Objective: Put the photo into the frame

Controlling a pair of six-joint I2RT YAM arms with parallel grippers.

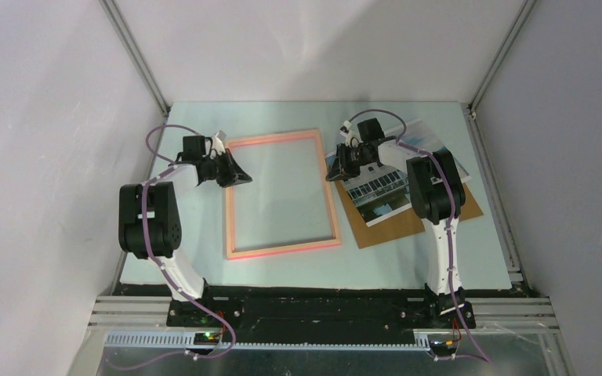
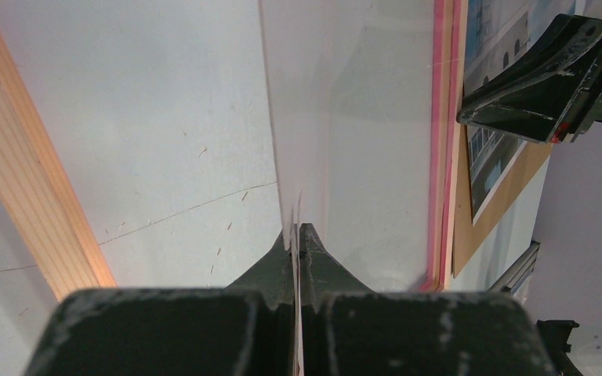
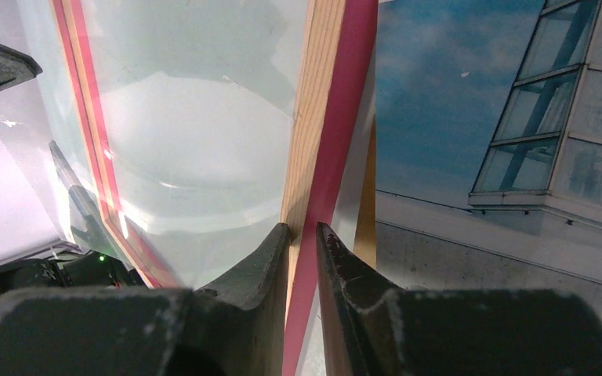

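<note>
Left tool pinches frame pane edge; right tool clamps frame's right rail beside photo.

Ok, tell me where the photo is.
In the top view, the photo lies on the right side, atop the brown backing board, just right of the frame.

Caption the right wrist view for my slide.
Right gripper closed on the frame at its wood-and-pink rail, the photo lying face up beside it.
</note>
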